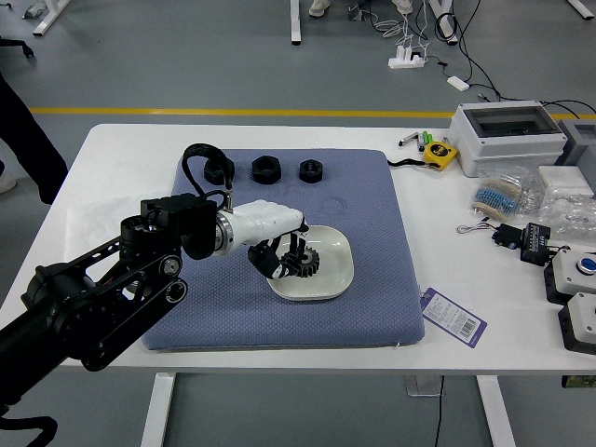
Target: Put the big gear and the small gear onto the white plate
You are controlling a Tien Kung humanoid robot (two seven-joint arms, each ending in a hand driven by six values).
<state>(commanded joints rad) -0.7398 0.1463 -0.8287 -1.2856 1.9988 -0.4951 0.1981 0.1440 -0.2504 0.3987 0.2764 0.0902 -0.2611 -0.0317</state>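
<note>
My left hand [277, 254], white with black tips, reaches in from the left over the left part of the white plate [337, 283]. A black toothed gear [308, 263] lies on the plate, partly covered by the hand. It cannot be told from this view whether the hand touches that gear or has anything in its grasp. A second, smaller gear can be made out at the hand's fingertips. The right hand is out of view.
The plate stands on a blue mat [372, 317]. Three black round pieces, one being a ring [266, 169], line the mat's far edge. A yellow tape measure [439, 154], a label card [453, 318] and boxes are at the right. A person's leg shows at far left.
</note>
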